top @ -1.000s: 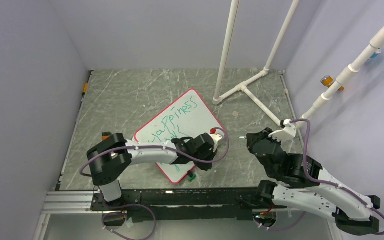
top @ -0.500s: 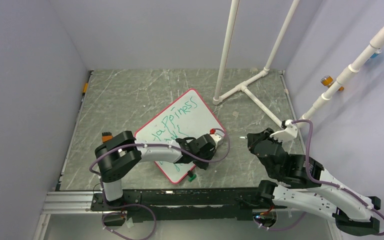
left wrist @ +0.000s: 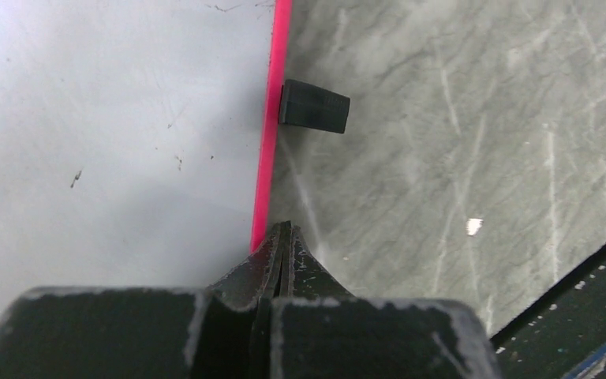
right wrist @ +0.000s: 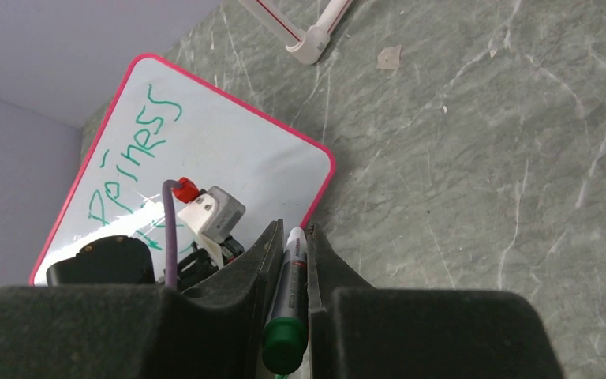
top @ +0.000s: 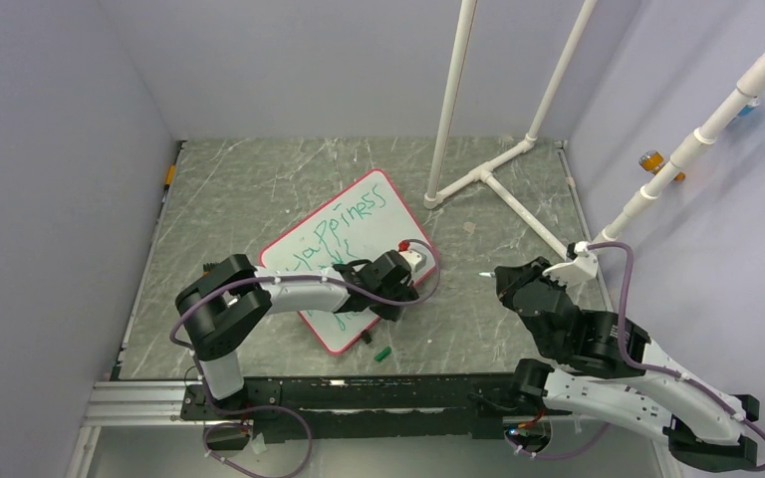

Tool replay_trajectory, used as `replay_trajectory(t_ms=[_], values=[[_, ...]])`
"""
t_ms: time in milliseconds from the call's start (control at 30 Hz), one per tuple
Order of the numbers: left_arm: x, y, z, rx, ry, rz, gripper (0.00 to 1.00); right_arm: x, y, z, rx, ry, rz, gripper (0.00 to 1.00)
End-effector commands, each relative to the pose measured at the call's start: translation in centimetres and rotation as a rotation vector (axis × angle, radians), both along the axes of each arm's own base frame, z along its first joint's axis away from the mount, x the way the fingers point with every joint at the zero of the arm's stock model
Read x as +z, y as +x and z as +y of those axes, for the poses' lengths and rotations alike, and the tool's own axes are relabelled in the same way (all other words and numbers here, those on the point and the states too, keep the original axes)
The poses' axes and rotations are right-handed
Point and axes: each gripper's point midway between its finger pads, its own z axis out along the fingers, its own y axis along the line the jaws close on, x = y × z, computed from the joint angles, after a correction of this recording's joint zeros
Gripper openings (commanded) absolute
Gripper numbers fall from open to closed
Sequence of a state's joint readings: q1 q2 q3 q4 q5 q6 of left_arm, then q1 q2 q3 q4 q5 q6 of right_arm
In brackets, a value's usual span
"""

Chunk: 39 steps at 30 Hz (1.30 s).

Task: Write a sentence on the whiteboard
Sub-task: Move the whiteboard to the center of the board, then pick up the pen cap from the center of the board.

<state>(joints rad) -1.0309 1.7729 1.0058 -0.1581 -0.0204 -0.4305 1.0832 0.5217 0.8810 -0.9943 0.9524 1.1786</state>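
Note:
The whiteboard, white with a thin pink frame, lies slanted on the grey table. Green marker words of the sentence run across it, and "piness" reads in the right wrist view; the left arm covers the lower lines. My left gripper is shut with nothing between its fingers. Its tips sit at the board's pink right edge, just short of a black clip foot. Right of the board, above the table, my right gripper is shut on a green-ended marker.
A loose green cap lies on the table just right of the board's near corner. A white pipe frame stands at the back right, with more pipe along the right wall. The arms' black base rail runs along the near edge.
The whiteboard has slid left and away with the shut left gripper against its edge, so the green cap now lies apart from it. The right gripper has barely moved.

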Motion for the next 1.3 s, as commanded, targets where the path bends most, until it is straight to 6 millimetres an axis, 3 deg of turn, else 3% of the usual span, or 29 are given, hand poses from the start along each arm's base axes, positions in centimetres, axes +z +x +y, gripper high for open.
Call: replay_trajectory(t_ms=[0,200,400,533,767,933,1033,1167,1267], values=[[-0.1,2.0,3.5,0.050,0.083,-0.055,0.00,-0.2,-0.1,-0.6,-0.019,0.007,-0.006,0.00],[0.4,2.9,4.5,0.065,0.085,-0.062,0.00,-0.3,-0.3,-0.9,-0.021,0.010,-0.002,0.00],[1.8,2.8,4.0,0.042,0.065,-0.068,0.00,-0.9,-0.4,-1.2,-0.022,0.009,0.000,0.00],[3.9,2.7,3.6,0.017,0.046,-0.078,0.00,-1.8,-0.4,-1.3,-0.029,-0.018,0.012,0.00],[9.2,1.7,3.0,-0.056,-0.012,-0.140,0.02,-2.4,-0.4,-0.3,0.010,-0.030,0.028,0.00],[12.1,-0.4,3.4,-0.133,-0.009,-0.182,0.12,-2.5,-0.4,0.3,0.035,-0.033,0.041,0.00],[12.9,-2.1,4.2,-0.161,-0.011,-0.194,0.25,-2.4,-0.4,0.6,0.044,-0.030,0.043,0.00],[12.5,-5.1,5.9,-0.190,-0.038,-0.176,0.43,-2.3,-0.5,0.7,0.050,-0.031,0.046,0.00],[11.2,-7.0,7.0,-0.210,-0.038,-0.158,0.47,-2.2,-0.4,0.9,0.053,-0.029,0.045,0.00]])
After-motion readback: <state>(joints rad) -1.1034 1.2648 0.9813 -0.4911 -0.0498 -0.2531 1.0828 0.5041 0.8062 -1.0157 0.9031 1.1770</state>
